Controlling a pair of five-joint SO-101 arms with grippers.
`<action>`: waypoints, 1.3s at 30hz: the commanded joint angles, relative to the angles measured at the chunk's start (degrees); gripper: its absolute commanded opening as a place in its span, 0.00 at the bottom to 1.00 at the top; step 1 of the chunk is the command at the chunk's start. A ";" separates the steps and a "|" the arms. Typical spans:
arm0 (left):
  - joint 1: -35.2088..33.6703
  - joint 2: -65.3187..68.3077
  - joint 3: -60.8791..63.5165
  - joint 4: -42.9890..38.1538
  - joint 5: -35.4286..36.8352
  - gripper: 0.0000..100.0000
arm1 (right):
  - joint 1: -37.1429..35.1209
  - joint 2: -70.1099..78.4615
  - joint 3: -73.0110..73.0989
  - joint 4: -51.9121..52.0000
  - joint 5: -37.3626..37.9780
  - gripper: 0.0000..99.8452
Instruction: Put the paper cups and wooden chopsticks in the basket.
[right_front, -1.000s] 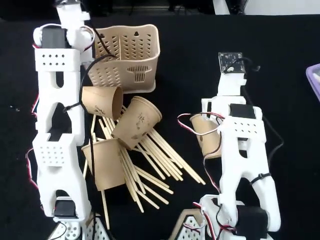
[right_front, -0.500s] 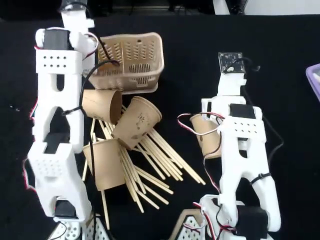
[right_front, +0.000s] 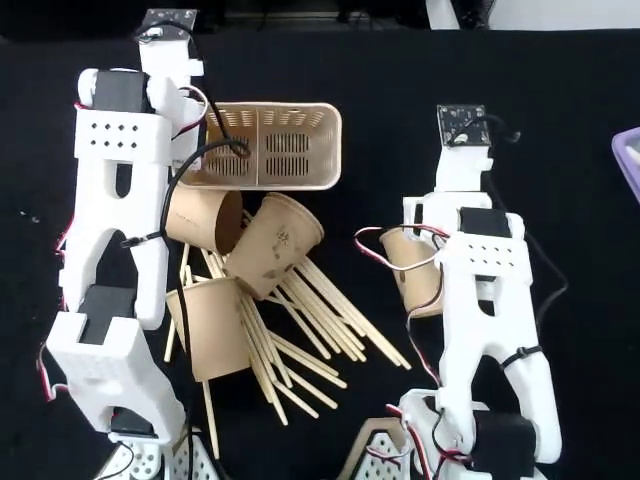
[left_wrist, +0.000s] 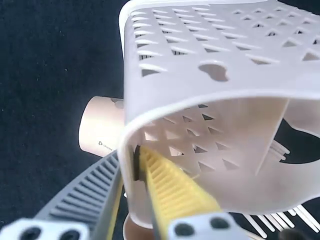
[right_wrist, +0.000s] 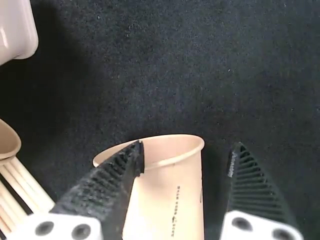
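Careful: in the high view your left arm (right_front: 110, 200) holds the basket (right_front: 285, 150) tipped on its side, gripped by one wall alone. The likely failure is a slip or swing at that thin hold, which would drop the basket onto the pile just below the jaws. That pile is three cups (right_front: 272, 245) lying across a fan of chopsticks (right_front: 320, 320) on the black table (right_front: 400, 120), and a knock would scatter the sticks. Your right arm (right_front: 485, 300) sits over a fourth cup (right_front: 418, 278), apart from the pile. A purple object (right_front: 628, 150) lies at the table's edge, well clear.

In the left wrist view, the left gripper (left_wrist: 134, 161) is clamped on the basket's perforated wall near the rim, one jaw inside and one outside. The basket looks empty. Beyond the jaws lie a cup and some stick ends.

In the right wrist view, the right gripper (right_wrist: 187, 150) stands wide open and holds nothing, its left jaw over the fourth cup's mouth and its right jaw outside the cup. Close off-centre and you may crush the rim or roll the cup away. The basket's corner lies well beyond the jaws.
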 joint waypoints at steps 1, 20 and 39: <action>0.40 -2.90 0.13 0.62 1.58 0.03 | 1.23 -0.22 -4.00 -0.62 -0.44 0.28; 0.22 -7.21 6.73 -1.32 1.85 0.06 | 1.23 -0.13 -3.74 -0.53 -0.44 0.28; -4.62 5.10 -25.45 -0.79 1.85 0.24 | 0.79 0.31 -15.60 13.19 -0.35 0.28</action>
